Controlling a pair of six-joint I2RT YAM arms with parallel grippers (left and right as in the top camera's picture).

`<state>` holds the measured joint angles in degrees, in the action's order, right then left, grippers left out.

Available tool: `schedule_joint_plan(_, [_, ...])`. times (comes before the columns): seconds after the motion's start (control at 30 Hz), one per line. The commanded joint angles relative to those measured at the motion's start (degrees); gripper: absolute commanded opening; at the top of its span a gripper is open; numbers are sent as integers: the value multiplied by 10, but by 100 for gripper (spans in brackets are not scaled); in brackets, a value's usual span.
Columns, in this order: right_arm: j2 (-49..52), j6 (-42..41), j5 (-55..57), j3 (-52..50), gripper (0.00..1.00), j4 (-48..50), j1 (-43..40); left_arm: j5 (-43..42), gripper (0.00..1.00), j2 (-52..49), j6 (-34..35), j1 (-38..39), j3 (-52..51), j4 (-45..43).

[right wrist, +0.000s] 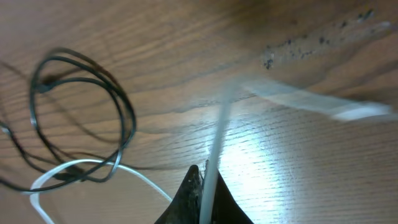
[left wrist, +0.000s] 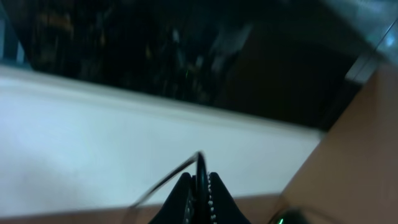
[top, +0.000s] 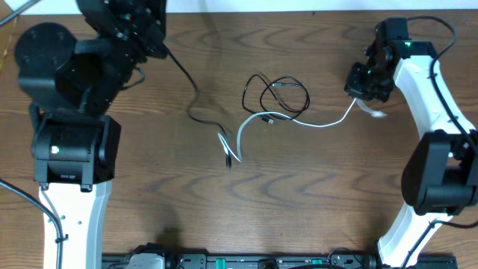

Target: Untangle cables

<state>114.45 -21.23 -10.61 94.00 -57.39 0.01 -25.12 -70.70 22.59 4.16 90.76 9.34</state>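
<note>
The wooden table (top: 314,202) carries both cords across the middle of the overhead frame, lying roughly left to right. The black cable (top: 196,101) runs from the left gripper (top: 158,46) at upper left down toward centre. The white cable (top: 321,124) leads from the right gripper (top: 364,84) at upper right leftward into the tangle (top: 276,96), which lies between the arms, somewhat nearer the right one. Each gripper is pressed together, pinching its own cord
</note>
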Motion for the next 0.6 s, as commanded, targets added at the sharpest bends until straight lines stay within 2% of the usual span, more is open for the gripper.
schedule_joint_plan(0.0, [21,12,17,-1,1,-1,-13,3,7,11,61,-15,4,-40])
schedule_joint_plan(0.13, [34,29,12,-1,4,-1,-24,3,7,15,107,-19,4,-97])
schedule_joint_plan(0.27, [34,61,7,-1,24,1,-26,3,7,15,179,-17,3,-183])
schedule_joint_plan(0.3, [34,71,-3,-1,32,2,-26,3,7,15,193,-17,3,-207])
schedule_joint_plan(0.37, [33,129,-71,-1,63,8,-26,3,7,15,207,-17,3,-243])
schedule_joint_plan(0.43, [30,213,-191,7,84,2,-26,3,7,15,221,-17,3,-251])
schedule_joint_plan(0.47, [24,241,-246,17,90,-8,-25,1,8,15,225,-17,3,-249])
schedule_joint_plan(0.57, [-3,292,-323,34,98,-26,-18,-7,8,14,225,-12,3,-229])
